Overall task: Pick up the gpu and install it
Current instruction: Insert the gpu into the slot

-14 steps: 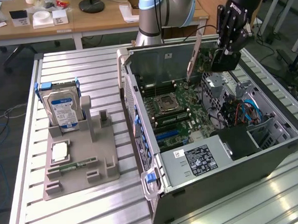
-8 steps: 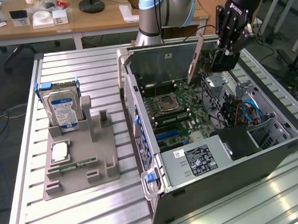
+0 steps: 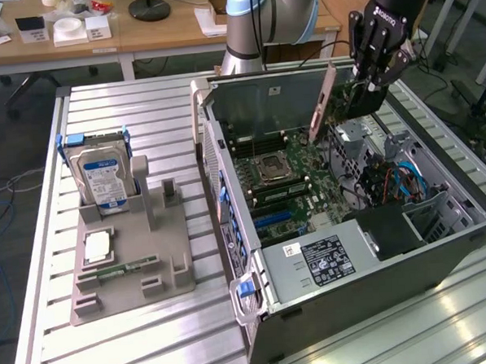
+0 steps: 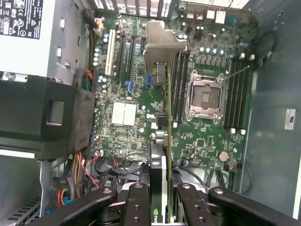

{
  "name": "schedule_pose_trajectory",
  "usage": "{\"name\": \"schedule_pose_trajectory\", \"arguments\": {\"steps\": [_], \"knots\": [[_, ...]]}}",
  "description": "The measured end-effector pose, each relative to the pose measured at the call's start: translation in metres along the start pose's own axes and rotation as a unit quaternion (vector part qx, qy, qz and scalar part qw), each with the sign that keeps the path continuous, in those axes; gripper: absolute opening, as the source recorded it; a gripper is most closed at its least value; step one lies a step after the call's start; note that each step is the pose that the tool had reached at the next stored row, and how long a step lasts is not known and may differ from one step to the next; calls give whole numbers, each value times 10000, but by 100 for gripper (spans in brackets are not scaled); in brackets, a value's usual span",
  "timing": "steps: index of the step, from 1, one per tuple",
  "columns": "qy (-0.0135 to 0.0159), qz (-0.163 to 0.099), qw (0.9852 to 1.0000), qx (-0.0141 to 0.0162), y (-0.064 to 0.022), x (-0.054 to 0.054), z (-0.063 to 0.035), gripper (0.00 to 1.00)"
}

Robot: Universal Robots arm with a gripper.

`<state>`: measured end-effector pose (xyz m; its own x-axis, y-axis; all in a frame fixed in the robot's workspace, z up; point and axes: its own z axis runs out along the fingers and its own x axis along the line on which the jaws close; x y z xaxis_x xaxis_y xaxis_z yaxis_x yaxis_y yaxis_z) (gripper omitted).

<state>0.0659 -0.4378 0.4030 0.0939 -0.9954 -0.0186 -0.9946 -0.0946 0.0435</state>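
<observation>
Gpu: the gpu (image 3: 346,101) (image 4: 159,169) is being held on edge above the open computer case (image 3: 379,281), over the far side of the motherboard (image 3: 292,187) (image 4: 127,113), clear of it and not seated in any slot.
Bracket: the silver end bracket (image 3: 324,104) (image 4: 162,44) is being carried at the end away from the pincer, tilted toward the exterior view's left.
Pincer: the gripper (image 3: 364,82) (image 4: 160,200) is being kept partly closed, its two black fingers (image 4: 136,202) pressed against the card's flat faces.
Arm pose: the arm (image 3: 259,18) is being reached in from behind the case, with the wrist angled downward into the opening.
Open room: bare board with expansion slots (image 4: 120,52) is being shown beside the card's lower edge; the case walls are being kept well apart from it.
Nearby inside: the empty processor socket (image 3: 271,168) (image 4: 205,96) and the memory slots (image 4: 178,89) are being passed just beside the card.
Obstacles: the black drive cage (image 3: 388,227) (image 4: 42,117), coloured cables (image 3: 398,178) and the labelled power supply (image 3: 320,259) (image 4: 28,28) are being left near the pincer's side of the case.
Outside the case: a grey holder tray (image 3: 133,261) is lying on the slatted metal table (image 3: 153,342) at the exterior view's left, well apart, with a hard drive (image 3: 104,177) standing upright in it and a memory stick (image 3: 125,268) lying in it.
</observation>
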Motion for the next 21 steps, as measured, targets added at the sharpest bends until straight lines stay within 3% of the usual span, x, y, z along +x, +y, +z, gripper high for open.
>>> {"name": "schedule_pose_trajectory", "arguments": {"steps": [2,3,4,9,15,21], "knots": [[12,-1,9999,133,42,-3,9,27],[17,-1,9998,184,60,-5,15,27],[18,8,9998,204,77,-6,22,27],[12,318,9993,213,97,-8,51,27],[2,731,9971,219,108,-9,76,27],[0,747,9970,223,112,-9,85,27]]}}
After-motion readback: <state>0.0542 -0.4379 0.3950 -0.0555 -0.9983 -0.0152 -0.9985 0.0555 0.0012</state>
